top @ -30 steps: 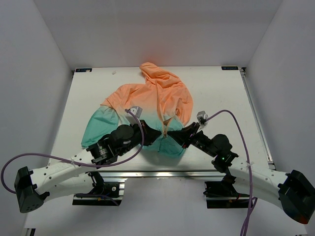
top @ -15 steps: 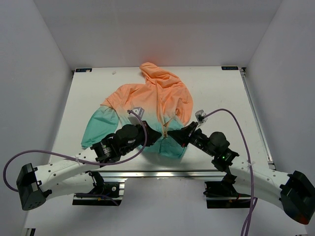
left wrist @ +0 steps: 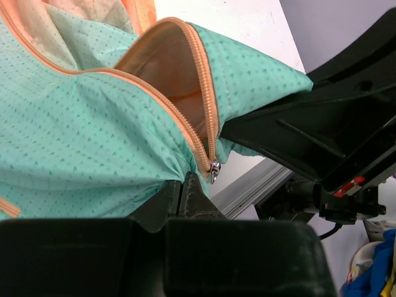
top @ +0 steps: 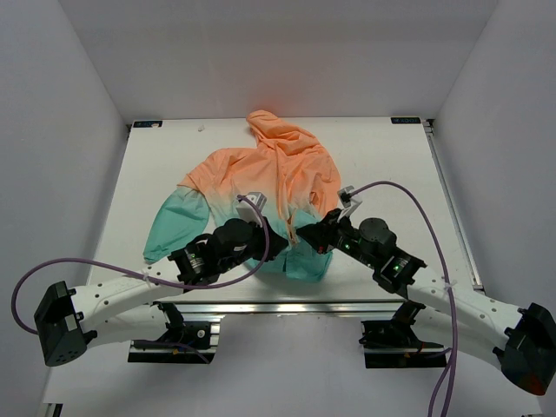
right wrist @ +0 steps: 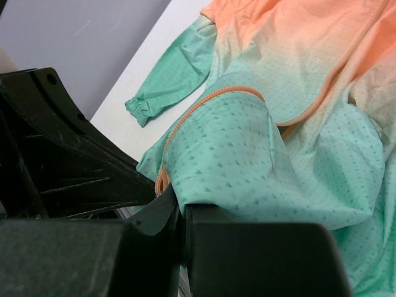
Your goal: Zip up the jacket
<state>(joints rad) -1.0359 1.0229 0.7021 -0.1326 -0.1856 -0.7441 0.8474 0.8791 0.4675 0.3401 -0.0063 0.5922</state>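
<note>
Thin hooded jacket [top: 278, 178], peach-orange fading to teal-green, lies spread mid-way across the white counter [top: 391, 156], hood toward 12 o'clock, hem toward 6. Orange front zipper [left wrist: 207, 105] gapes above a silver slider [left wrist: 214, 171] at the hem. Left jaws, in from 7 o'clock, clenched on teal fabric just beside the slider. Right jaws, from 5 o'clock, clenched on the opposite hem flap.

The thin hooded jacket [top: 287, 174] fades peach-orange to teal-green, the teal printed with tiny darker marks. By the black left gripper [left wrist: 184, 183], its zipper [left wrist: 208, 86] is orange, the slider [left wrist: 214, 171] silver.
</note>
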